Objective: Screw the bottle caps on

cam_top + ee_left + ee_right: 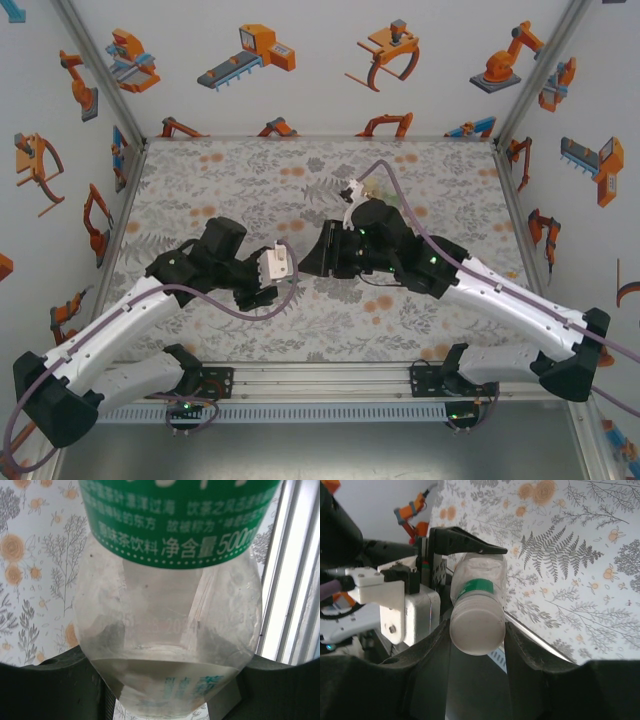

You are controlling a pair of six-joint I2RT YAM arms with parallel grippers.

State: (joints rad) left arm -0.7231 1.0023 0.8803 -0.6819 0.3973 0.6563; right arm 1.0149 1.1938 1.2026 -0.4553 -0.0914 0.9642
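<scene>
The white cap (476, 629) sits on the neck of a clear bottle with a green label (175, 525), which is held tilted above the table. My right gripper (476, 641) is shut on the white cap, with a black finger pressed against each side. My left gripper (167, 682) is shut on the bottle's clear body (481, 577) below the label. In the top view the two grippers meet mid-table, the left gripper (288, 265) facing the right gripper (318, 260), and the arms hide the bottle. The green cap is out of view.
The floral tablecloth (230, 180) covers the table between walls with robot stickers. Something pale with a white top (353, 192) peeks out behind the right arm. A metal rail (320, 378) runs along the near edge between the arm bases.
</scene>
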